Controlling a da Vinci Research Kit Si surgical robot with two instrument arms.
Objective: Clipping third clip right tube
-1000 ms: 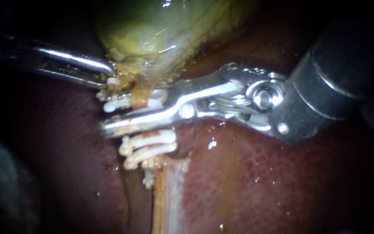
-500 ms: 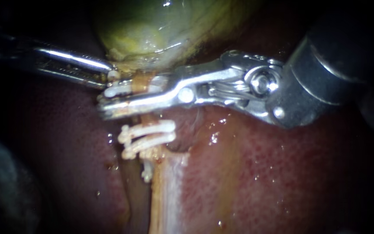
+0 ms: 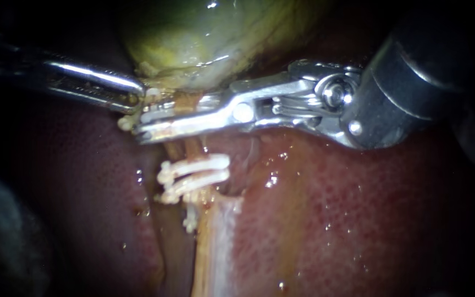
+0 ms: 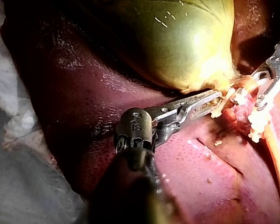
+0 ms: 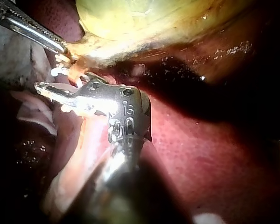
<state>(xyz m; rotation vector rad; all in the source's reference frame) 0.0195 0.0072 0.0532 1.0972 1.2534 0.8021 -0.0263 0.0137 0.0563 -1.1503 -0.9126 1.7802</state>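
Crowded between gallbladder (image 3: 193, 38) and lower clips (image 3: 193, 176), the right instrument's end effector (image 3: 141, 126) held a still-open clip (image 3: 123, 124) around the tube (image 3: 189, 147).

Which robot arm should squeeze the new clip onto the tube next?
Right. My right instrument holds the clip across the tube; my left instrument sits beside it, at the gallbladder.

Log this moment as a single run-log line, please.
phase: clipping; right instrument: jaws still open, holding white plastic clip around tan tube; left instrument: at yellow-green gallbladder neck; two white clips lower
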